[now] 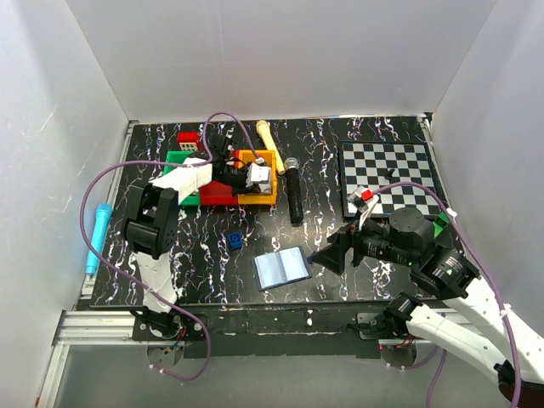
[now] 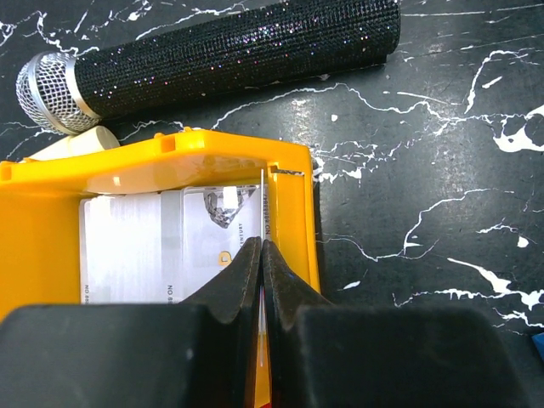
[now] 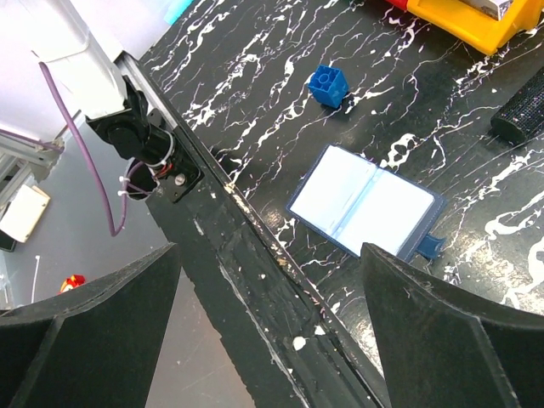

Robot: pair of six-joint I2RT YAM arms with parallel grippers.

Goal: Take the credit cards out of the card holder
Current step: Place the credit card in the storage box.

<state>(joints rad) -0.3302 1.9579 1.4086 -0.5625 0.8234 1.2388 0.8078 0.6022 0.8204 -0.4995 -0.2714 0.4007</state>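
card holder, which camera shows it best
The right wrist view: the card holder lies open and flat, both pale inner faces clear. The top external view shows it small; the left wrist view misses it.

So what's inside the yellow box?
A pale credit card lies flat in the yellow box. A second card stands on edge, pinched in the left gripper's jaws, which hide the box's near half.

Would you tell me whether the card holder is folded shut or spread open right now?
Spread open: the card holder lies flat on the table, both pale inner faces up.
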